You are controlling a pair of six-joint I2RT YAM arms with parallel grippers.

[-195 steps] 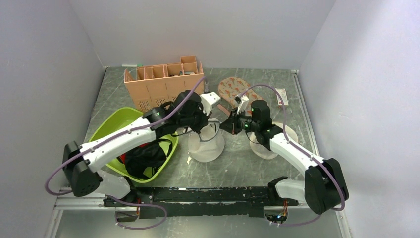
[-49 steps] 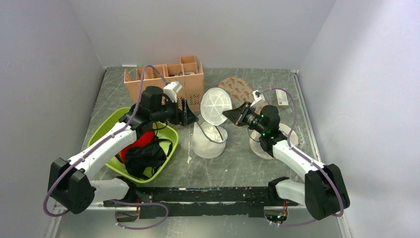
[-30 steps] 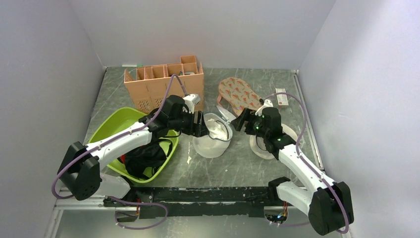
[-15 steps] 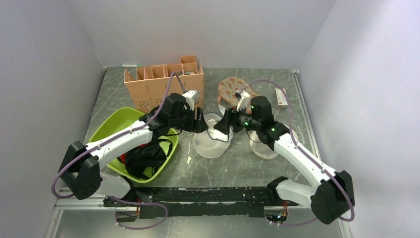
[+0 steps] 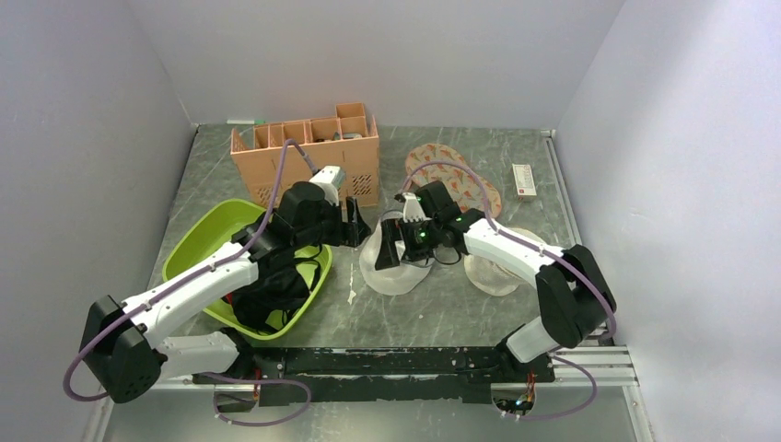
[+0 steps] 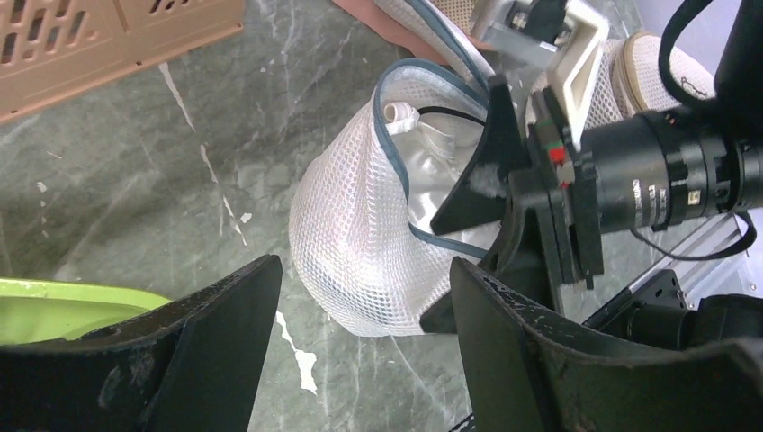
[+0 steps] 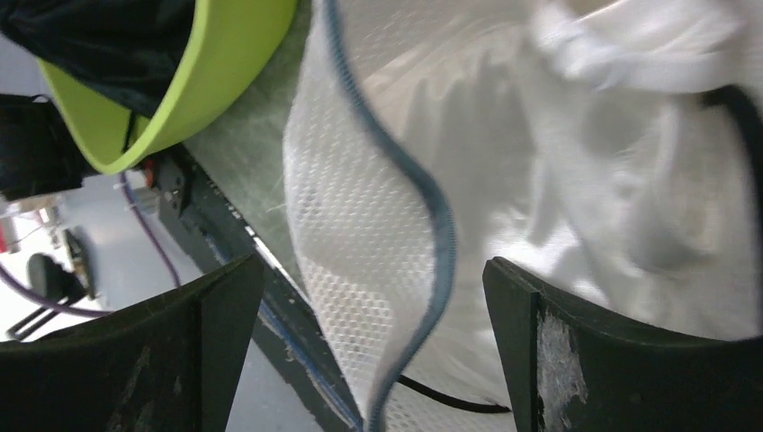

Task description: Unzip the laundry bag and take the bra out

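The laundry bag point(image 5: 387, 276) stands in the middle of the table, unzipped, its white mesh wall point(image 6: 351, 243) slumped and its blue-grey rim point(image 7: 432, 216) wavy. The bra point(image 6: 430, 180) lies inside as white padded fabric point(image 7: 621, 144) with a black strap. My right gripper point(image 5: 390, 249) is open at the bag's mouth, and in the right wrist view the rim runs between its fingers point(image 7: 373, 351) unclamped. My left gripper point(image 5: 355, 226) hovers open just left of the bag, whose mesh wall lies ahead of its fingers point(image 6: 364, 360), apart from them.
A salmon divided crate point(image 5: 308, 157) stands behind. A green basin point(image 5: 198, 244) at the left holds black and red garments. A cream mesh bag point(image 5: 502, 272) sits to the right, with a patterned round piece point(image 5: 460, 175) and a small box point(image 5: 523, 180) behind it.
My right gripper swung left and down onto the bag's mouth and spread its jaws wider. My left gripper drew back slightly to the left of the bag.
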